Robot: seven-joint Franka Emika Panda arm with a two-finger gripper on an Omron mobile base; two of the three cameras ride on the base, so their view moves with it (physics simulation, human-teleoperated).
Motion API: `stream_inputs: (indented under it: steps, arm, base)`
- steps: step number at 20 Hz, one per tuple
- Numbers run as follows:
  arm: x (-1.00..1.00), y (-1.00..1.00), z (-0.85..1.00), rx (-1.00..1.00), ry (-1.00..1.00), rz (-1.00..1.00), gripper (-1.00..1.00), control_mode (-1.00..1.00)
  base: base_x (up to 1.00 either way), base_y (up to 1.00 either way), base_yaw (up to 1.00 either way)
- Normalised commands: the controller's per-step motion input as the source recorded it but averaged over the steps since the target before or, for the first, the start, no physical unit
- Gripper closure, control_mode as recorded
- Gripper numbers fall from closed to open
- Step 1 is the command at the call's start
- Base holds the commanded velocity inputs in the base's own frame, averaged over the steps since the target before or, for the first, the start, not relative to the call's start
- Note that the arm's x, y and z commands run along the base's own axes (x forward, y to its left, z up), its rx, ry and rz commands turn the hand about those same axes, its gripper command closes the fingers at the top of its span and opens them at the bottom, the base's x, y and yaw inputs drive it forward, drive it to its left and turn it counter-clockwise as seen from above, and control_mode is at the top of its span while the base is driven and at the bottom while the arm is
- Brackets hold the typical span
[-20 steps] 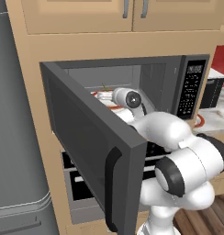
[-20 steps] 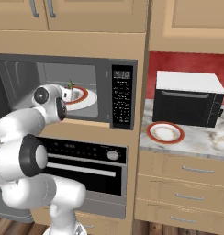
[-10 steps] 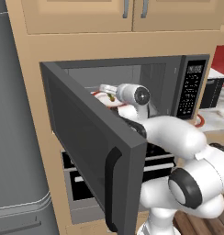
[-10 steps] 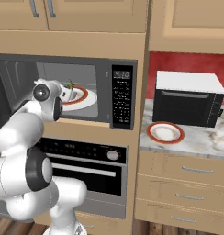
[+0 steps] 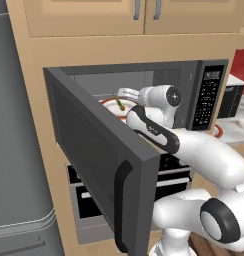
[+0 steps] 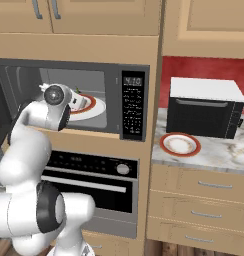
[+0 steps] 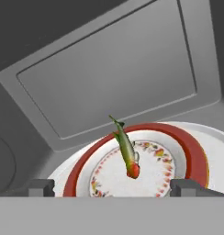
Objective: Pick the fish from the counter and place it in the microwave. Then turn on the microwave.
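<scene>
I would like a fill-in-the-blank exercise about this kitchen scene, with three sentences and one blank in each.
1. The fish lies on a red-rimmed plate inside the ______.
2. The door of the microwave stands ______.
3. In the hand view the two fingertips of the gripper are spread apart, so the gripper is ______.

Missing words: microwave; open; open
</scene>
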Motion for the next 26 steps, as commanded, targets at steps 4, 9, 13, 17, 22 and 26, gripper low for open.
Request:
stream_inputs:
  steps: [4, 9, 13, 17, 22, 26]
  arm:
    - [-0.38, -0.13, 0.3, 0.0, 0.07, 0.06, -1.0, -1.0]
    - [-0.34, -0.13, 0.34, 0.01, 0.08, 0.05, -1.0, -1.0]
    - [-0.41, -0.15, 0.29, 0.01, 0.03, 0.06, -1.0, -1.0]
    - [-0.48, -0.14, 0.2, 0.01, 0.0, 0.07, -1.0, -1.0]
    - [-0.51, -0.1, 0.15, 0.0, 0.0, 0.06, -1.0, -1.0]
    - [-0.53, -0.13, 0.16, 0.0, 0.0, 0.1, -1.0, -1.0]
  base:
    - [0.0, 0.0, 0.0]
    - [0.0, 0.0, 0.0]
    - [0.0, 0.0, 0.0]
    - [0.0, 0.0, 0.0]
    - [0.0, 0.0, 0.0]
    - [0.0, 0.0, 0.0]
